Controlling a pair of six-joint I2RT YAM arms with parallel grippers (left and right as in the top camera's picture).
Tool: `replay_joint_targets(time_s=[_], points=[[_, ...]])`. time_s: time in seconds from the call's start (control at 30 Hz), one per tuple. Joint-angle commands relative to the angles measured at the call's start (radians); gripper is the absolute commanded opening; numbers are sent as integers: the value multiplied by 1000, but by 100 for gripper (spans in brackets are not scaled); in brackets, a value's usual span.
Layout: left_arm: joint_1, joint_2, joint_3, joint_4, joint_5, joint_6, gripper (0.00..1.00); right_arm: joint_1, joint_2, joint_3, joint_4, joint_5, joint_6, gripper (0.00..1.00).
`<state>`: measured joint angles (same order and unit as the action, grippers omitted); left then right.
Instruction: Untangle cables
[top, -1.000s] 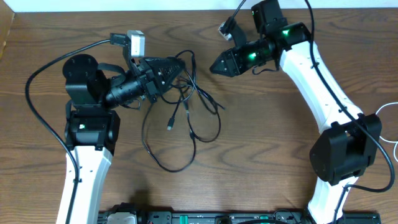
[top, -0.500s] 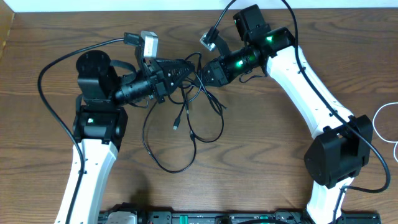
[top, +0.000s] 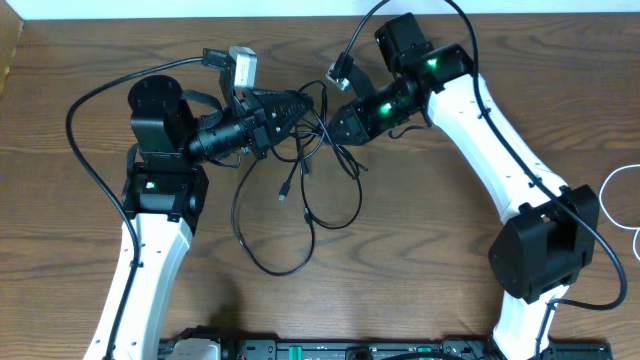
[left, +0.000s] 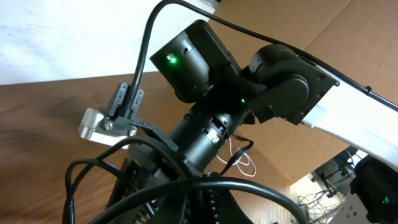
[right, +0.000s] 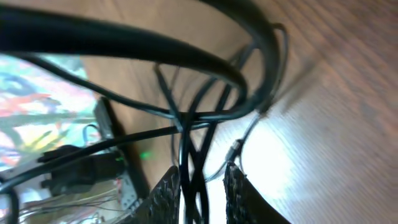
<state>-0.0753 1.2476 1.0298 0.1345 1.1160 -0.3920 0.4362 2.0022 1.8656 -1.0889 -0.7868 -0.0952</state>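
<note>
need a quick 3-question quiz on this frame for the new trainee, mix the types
1. True or false: the left gripper is shut on the black cables.
2. In the right wrist view, what runs between the fingers of the right gripper? A) black cable strands B) a white cable C) nothing
3. Is the white cable part of the tangle?
Key: 1 true. 2 A. 3 no, it lies apart at the right edge of the overhead view.
</note>
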Motion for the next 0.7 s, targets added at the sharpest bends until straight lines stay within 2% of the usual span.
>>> replay_joint_targets(time_s=[0.0,0.1,0.2,0.23,0.33,0.43,0.47,0.67], points=[[-3,-5,18,9,-2,13,8,11,0,-1,-5,77,-18,21],[-3,-5,18,9,-2,13,8,14,1,-1,-12,77,-18,17],[-3,-5,18,9,-2,13,8,18,1,-1,-12,78,-18,3],[-3,-6,18,9,-2,13,8,18,1,-1,-11,78,-18,1],[-3,-6,18,-2,-1,13,8,16,1,-1,-2,82,-6,1],[-3,-5,18,-77,-1,24,8,4,1,-1,17,119,33,1],[-3,-5,18,-105,-1,42,8,1,0,-1,24,133,46,1],[-3,-4,18,-449,-7,331,8,-68,-2,0,66,143,144,1]])
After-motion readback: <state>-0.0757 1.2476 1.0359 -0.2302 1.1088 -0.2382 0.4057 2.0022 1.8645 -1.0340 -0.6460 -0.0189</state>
